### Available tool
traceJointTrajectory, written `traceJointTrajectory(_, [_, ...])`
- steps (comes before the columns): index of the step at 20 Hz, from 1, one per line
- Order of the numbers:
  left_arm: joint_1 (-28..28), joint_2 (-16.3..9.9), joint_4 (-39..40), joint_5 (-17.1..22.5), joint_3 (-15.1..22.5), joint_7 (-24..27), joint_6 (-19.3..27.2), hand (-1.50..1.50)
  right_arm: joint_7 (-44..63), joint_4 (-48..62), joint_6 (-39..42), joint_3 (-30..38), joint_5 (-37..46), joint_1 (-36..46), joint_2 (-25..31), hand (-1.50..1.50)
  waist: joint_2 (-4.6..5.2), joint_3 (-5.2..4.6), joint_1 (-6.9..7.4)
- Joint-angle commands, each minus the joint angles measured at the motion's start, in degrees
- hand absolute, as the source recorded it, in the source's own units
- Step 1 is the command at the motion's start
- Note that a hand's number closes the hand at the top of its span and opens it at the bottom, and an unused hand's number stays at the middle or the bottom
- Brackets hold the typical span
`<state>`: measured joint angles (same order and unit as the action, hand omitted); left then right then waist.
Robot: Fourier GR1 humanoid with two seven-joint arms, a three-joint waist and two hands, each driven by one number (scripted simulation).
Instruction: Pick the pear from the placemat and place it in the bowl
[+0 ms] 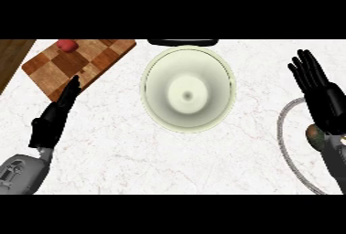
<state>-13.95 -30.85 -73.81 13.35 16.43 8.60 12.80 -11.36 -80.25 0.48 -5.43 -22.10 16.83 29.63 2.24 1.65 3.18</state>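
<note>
Entry — pear (315, 135), 4 o'clock on placemat (286, 151), half hidden under my right hand (323, 98): fingers straight, holding nothing. Left hand (55, 116) resting open, 9 o'clock. Bowl (188, 89) centre. I judge grasp pending — next: lower, curl round pear.

no text anywhere that I can read, honestly. no labels, brands, numbers or signs on the bowl (188, 89), the checkered cutting board (78, 64) or the marbled counter (169, 160), and nothing printed on either hand or forearm
</note>
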Motion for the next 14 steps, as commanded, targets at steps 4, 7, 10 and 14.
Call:
traceJointTrajectory(4, [-3.0,0.0,-2.8,4.2,-6.8,0.2,2.0,0.00,6.0,-2.8,25.2,-10.1,-12.2,-1.1,-1.2,-1.50,-2.46,-1.56,-0.53])
traceJointTrajectory(7, [-2.8,1.7,-2.6,6.4,-8.2,-0.2,2.6,0.00,1.6,-9.5,25.7,-9.6,5.6,5.2,13.2,-1.50,-4.82,-2.29,-1.93])
traceJointTrajectory(10, [-0.2,1.4,-5.7,9.2,-12.2,0.2,3.2,0.00,-11.8,-6.8,28.8,-1.8,-0.2,-13.6,13.5,-1.50,-2.81,-1.52,-4.86])
traceJointTrajectory(14, [0.2,-1.5,-8.0,10.9,-15.1,-2.1,1.0,0.00,-20.7,-9.7,39.3,4.7,0.0,-19.0,22.1,-1.50,-2.66,-1.58,-4.51])
